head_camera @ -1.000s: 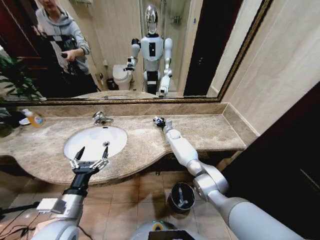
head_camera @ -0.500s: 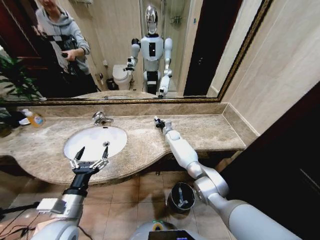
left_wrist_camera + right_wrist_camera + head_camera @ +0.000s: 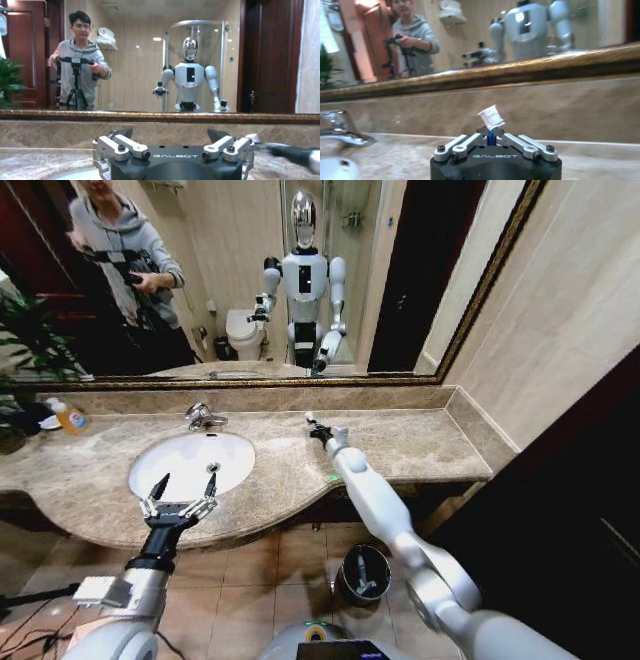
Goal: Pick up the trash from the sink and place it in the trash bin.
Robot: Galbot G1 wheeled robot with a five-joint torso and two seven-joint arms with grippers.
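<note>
- We see one piece of trash, a thin tube with a white cap and a blue body, pinched between the closed fingers of the right gripper; only its cap end and a short run of blue show above the fingers, and the rest is hidden inside the gripper.
- In the head view the right gripper is stretched out over the beige marble counter, to the right of the sink and near the back wall. The tube is too small there for us to make out.
- The sink's white basin looks bare where we can see it, though its front part is covered by the left gripper, so we cannot tell whether more trash lies there.
- The left gripper hovers over the sink's front rim with its two fingers spread wide and nothing between them; the left wrist view shows the same wide gap.
- The chrome faucet stands behind the basin; in the right wrist view it is cut off at the edge.
- The trash bin stands on the tiled floor below the counter, partly hidden by the right arm; something pale seems to lie inside it, but we cannot identify it.
- An orange soap bottle stands at the counter's far left.
</note>
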